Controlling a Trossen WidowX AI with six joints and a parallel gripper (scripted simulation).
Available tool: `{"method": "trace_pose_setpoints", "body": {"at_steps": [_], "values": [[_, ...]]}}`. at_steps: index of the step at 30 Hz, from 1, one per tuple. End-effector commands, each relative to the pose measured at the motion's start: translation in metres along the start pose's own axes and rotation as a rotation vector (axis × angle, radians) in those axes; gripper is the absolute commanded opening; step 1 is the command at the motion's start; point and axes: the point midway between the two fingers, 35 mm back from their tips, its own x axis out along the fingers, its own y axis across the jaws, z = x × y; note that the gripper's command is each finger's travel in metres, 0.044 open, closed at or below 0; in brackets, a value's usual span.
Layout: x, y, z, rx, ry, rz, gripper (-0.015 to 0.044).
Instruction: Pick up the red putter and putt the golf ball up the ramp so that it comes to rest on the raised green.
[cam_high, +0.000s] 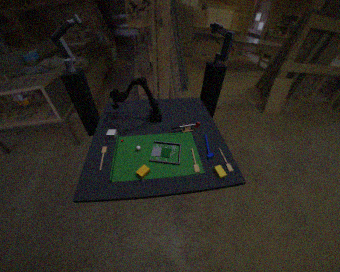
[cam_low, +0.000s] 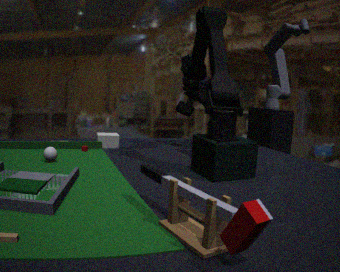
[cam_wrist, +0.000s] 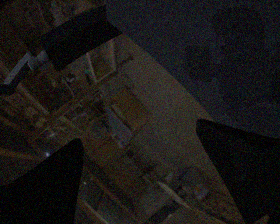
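Hanging above the table, the black parallel-jaw gripper (cam_high: 115, 106) (cam_low: 184, 107) (cam_wrist: 140, 136) stands wide open, its two dark fingers well apart with nothing held between them. From it, the black jointed arm (cam_high: 148, 92) (cam_low: 220, 72) folds back up through the wrist to a high elbow, then drops steeply to its dark block-shaped base (cam_high: 155, 120) (cam_low: 225, 162), the gripper hanging off to the side where the small white block (cam_high: 111, 133) (cam_low: 108, 140) lies. On the other side of the base, well apart from the gripper, the putter with a red block head, silver shaft and black grip (cam_high: 189, 125) (cam_low: 202, 191) rests across a light wooden stand (cam_high: 187, 130) (cam_low: 210, 245), its head jutting past one end. The round white golf ball (cam_high: 138, 148) (cam_low: 50, 154) sits on the flat green mat (cam_high: 130, 162) (cam_low: 110, 220), near the grey ramp (cam_high: 156, 150) (cam_low: 32, 175) and off the dark-green raised green (cam_high: 167, 151) (cam_low: 22, 185), which a grey rectangular border surrounds. Farther out, a blue putter (cam_high: 208, 145) lies beside the mat
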Motion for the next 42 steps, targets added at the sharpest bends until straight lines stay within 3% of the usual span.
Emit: {"method": "trace_pose_setpoints", "body": {"at_steps": [1, 10, 20, 29, 36, 42], "values": [[-0.001, -0.002, -0.002, -0.012, 0.005, -0.005, 0.0426], [-0.069, -0.093, -0.103, -0.607, 0.286, -0.18, 0.044], [-0.193, -0.203, -0.172, -1.348, 0.73, -0.237, 0.044], [-0.28, -0.26, -0.179, -1.781, 1.01, -0.149, 0.044], [-0.39, -0.318, -0.157, -2.273, 1.454, 0.06, 0.044], [-0.481, -0.351, -0.109, -2.622, 1.892, 0.401, 0.044]]}}
